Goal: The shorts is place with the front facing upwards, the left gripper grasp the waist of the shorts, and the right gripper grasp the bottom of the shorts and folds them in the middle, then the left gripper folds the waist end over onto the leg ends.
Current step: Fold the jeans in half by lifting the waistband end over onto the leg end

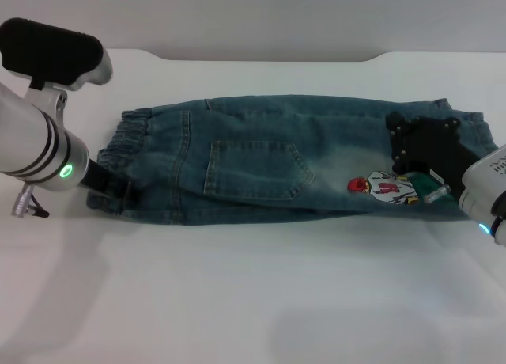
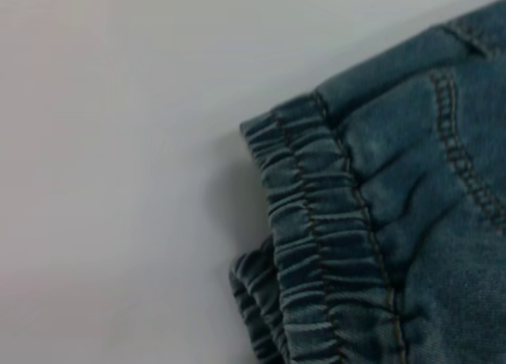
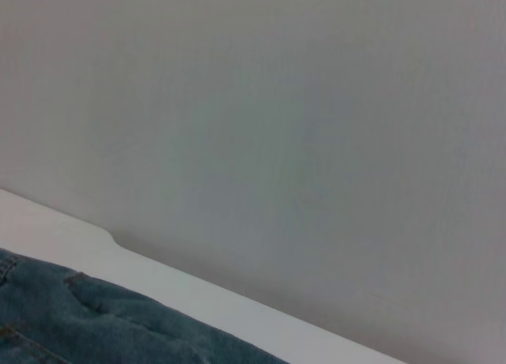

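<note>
The shorts [image 1: 269, 162] lie folded lengthwise on the table [image 1: 253, 301], soft, floppy denim. The left gripper [image 1: 111, 188] sits at the gathered waistband [image 2: 316, 245], the right gripper [image 1: 423, 154] over the leg ends (finger opening cannot be told for either). Open room lies nearer the robot

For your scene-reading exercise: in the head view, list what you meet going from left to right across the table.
left tool at the waist → elastic waistband → back pocket → cartoon patch → right tool at the leg ends of the shorts, on the white table.
</note>
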Available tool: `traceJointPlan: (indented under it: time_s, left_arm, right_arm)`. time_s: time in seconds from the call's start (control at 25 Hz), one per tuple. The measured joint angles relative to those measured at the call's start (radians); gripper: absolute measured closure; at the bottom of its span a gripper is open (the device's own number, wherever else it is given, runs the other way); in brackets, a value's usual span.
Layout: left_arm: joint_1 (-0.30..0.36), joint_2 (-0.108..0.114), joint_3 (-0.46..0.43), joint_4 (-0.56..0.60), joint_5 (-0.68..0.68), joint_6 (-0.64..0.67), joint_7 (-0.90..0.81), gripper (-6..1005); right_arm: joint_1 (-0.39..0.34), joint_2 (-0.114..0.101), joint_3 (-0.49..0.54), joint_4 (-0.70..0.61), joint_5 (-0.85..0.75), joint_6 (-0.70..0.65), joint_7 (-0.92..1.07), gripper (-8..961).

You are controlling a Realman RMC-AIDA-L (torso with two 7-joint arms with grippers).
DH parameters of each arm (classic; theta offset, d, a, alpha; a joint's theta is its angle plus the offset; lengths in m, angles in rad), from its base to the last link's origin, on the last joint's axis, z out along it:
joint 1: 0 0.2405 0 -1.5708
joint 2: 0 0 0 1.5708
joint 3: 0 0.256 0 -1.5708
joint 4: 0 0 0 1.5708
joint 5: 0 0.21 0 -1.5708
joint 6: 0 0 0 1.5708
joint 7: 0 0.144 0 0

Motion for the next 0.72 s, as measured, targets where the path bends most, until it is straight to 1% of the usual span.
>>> traceJointPlan:
  time_s: [0.12,0.24,0.52,0.72]
  left_arm:
    - [0.001,0.0,0.007,0.005,0.003,0.014,0.007,252]
    - [0.015,0.0,0.01,-0.022,0.006,0.02,0.007,352]
    - [0.058,0.001,0.007,-0.145,0.007,0.018,0.004,469]
    - [0.09,0.003,0.002,-0.235,0.005,0.012,0.006,513]
  right_arm:
    - [-0.001,-0.001,-0.002,0.007,0.0,0.0,0.0,937]
    - [-0.003,-0.001,-0.002,0.01,0.0,0.0,0.0,936]
    - [0.009,-0.001,0.002,0.01,0.0,-0.024,0.003,935]
    - [0.035,0.001,0.002,0.01,0.001,-0.083,0.011,933]
